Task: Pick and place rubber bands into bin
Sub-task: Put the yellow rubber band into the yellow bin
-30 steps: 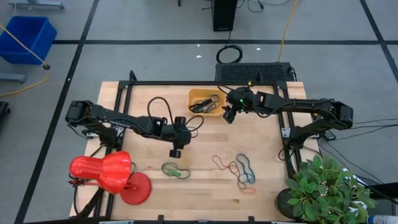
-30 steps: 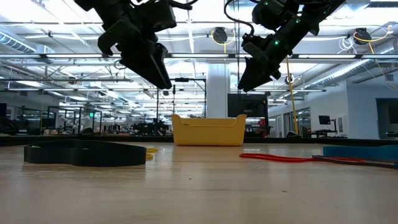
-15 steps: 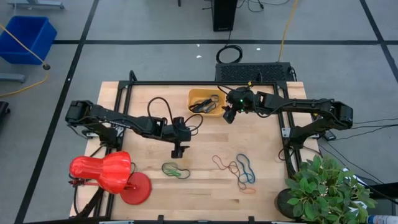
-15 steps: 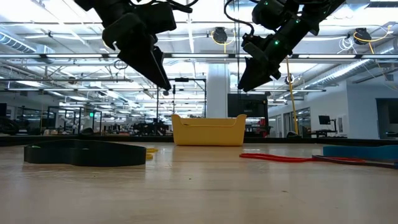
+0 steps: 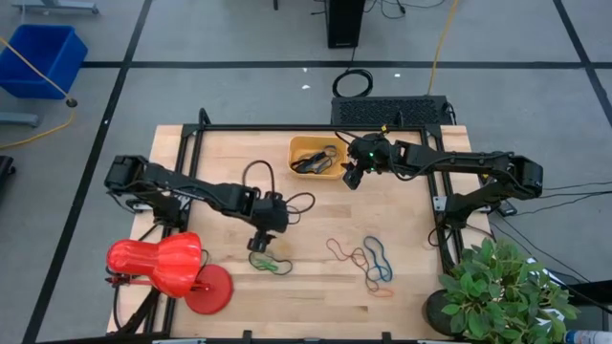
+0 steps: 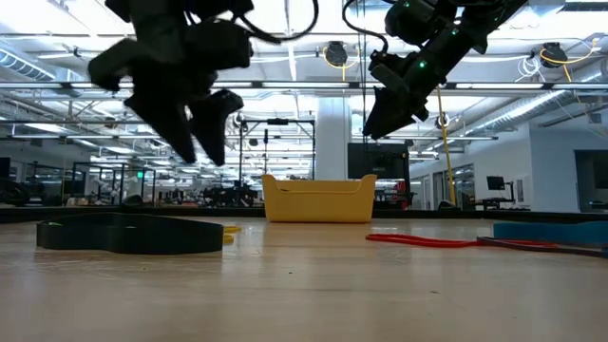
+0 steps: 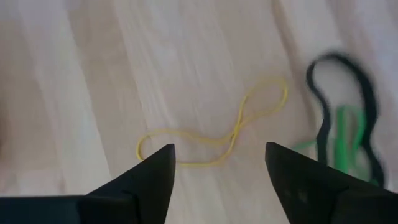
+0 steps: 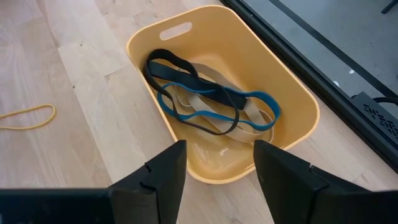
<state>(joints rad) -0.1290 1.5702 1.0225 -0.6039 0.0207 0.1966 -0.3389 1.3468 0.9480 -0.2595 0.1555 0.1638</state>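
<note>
Meanwhile, the left gripper [image 5: 260,241] hung wide open and empty, lower centre, above a black-and-green rubber band [image 5: 269,261]; the right gripper [image 5: 351,178] hovered open, empty, beside the bin [image 5: 299,146] at upper centre.

Left gripper [image 5: 258,244]: hanging with jaws apart above the black and green bands [image 5: 270,261], bare table [image 5: 316,201] lying open toward 3 o'clock.
Red lamp [image 5: 158,266]: blocking the table's corner at 8 o'clock of that gripper.
Bin [image 5: 304,145]: sitting open-topped; right gripper [image 5: 351,179] hanging just beside its 4 o'clock corner, jaws parted.
Loose bands [image 5: 368,260]: lying with open wood around them.
Plant [image 5: 502,291]: crowding the table's 4 o'clock corner.
Cable loops [image 5: 251,172]: trailing above the wood at 12 o'clock of the left gripper.
</note>
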